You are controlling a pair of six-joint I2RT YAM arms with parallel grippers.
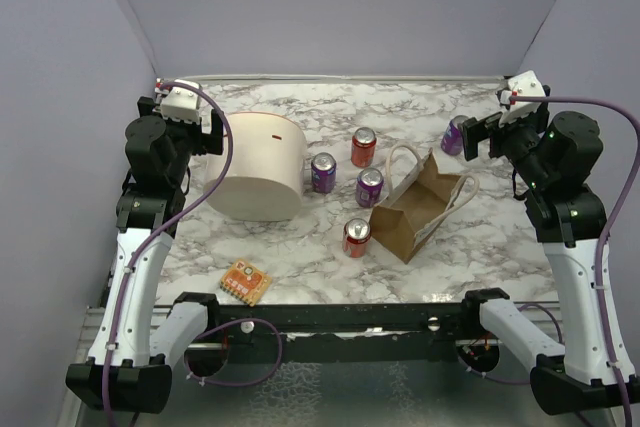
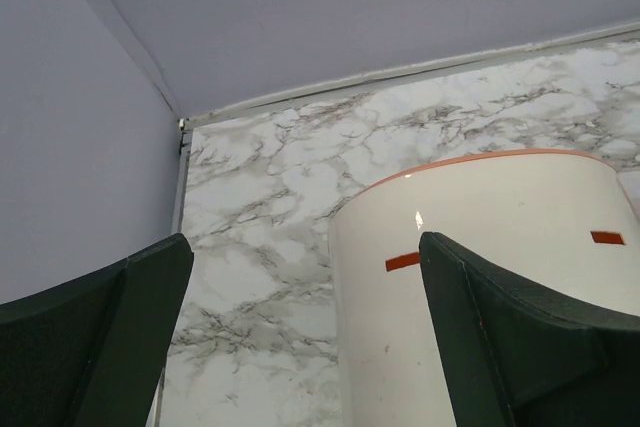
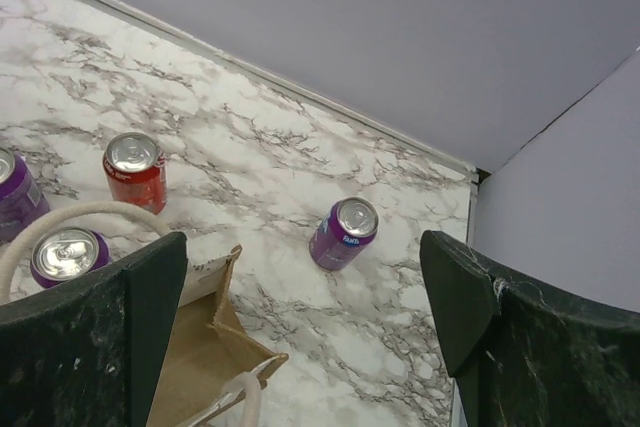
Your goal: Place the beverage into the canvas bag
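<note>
Reaching for a drink falls to your right arm: the right fingers [image 3: 100,347] stand wide and empty, and the purple can [image 3: 343,234] sits straight ahead of them, in line with the gap, alone near the far right corner of the table [image 1: 300,257]. It stands upright, long axis vertical, so a side-on grip round its body looks the fitting one. The bag [image 1: 420,209] stands nearer you and to the left of that can, apart from it, mouth open upward with its loop handles spread; a handle could snag a carried can. Four other cans [image 1: 370,187] cluster on the bag's left, two close beside it. Your left fingers [image 2: 100,347] are also wide and empty, facing the tub [image 2: 480,277], well apart from the bag.
</note>
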